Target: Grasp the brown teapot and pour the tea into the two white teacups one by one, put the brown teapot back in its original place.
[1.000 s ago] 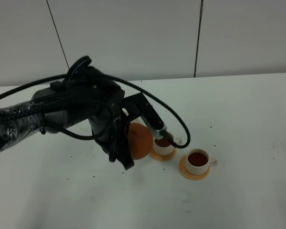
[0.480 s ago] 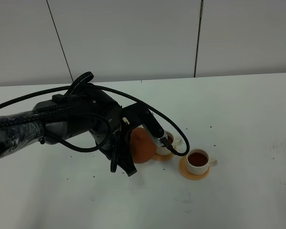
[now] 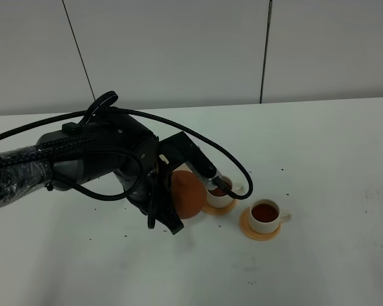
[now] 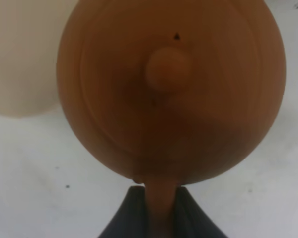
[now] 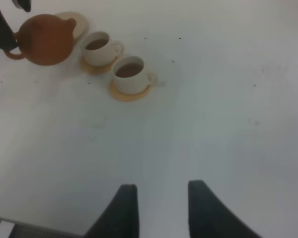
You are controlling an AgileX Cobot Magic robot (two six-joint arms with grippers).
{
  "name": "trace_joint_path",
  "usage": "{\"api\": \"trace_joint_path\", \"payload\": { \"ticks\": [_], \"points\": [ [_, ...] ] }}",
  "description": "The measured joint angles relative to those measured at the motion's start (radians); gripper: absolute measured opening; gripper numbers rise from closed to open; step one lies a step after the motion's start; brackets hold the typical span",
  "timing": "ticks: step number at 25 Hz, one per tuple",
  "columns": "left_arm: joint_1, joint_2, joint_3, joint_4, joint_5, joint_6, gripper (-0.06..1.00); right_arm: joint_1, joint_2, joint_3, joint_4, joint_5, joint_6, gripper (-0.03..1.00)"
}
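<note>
Up high, the overhead camera mostly shows the bulk of the left arm (image 3: 96,162), which hides the pot's handle and part of the nearer cup; only the round side of the teapot (image 3: 186,194) peeks out beside it. The right wrist view fills that gap: from there the teapot (image 5: 42,32) is seen whole, held clear above the surface (image 5: 213,99), with the pale saucer (image 5: 75,22) showing just behind it and both cups in plain sight. The left wrist view looks straight down on the lid knob (image 4: 167,68), with the saucer (image 4: 20,59) a blurred cream patch off to one side.

The left hand (image 4: 161,213) is clamped tight on the teapot's loop handle, its two dark fingers (image 4: 131,215) pressed against either side of the clay strip. The right hand (image 5: 159,208) holds nothing and touches nothing; its fingers stand apart with a clear gap, low over bare surface, well away from the cups.

The teapot is squat, terracotta-orange, lid on, sitting roughly upright in the grip. Both cups hold dark tea: the nearer cup (image 5: 100,47) just beside the pot, the farther cup (image 5: 131,72) next to it, each on an orange coaster (image 5: 124,92).
</note>
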Motion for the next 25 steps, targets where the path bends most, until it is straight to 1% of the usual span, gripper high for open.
{"api": "trace_joint_path", "payload": {
  "ticks": [6,13,18,21,25],
  "points": [
    [0.0,0.0,0.0,-0.035,0.0,0.0,0.17,0.0,0.0,0.0,0.0,0.0,0.0,0.24],
    [0.0,0.0,0.0,-0.052,0.0,0.0,0.17,0.0,0.0,0.0,0.0,0.0,0.0,0.24],
    [0.004,-0.014,0.0,-0.05,0.0,-0.004,0.17,0.0,0.0,0.0,0.0,0.0,0.0,0.24],
    [0.027,-0.037,-0.009,-0.05,-0.009,-0.042,0.17,0.0,0.0,0.0,0.0,0.0,0.0,0.24],
    [0.069,-0.051,-0.033,-0.05,-0.022,-0.124,0.17,0.0,0.0,0.0,0.0,0.0,0.0,0.24]
  ]
}}
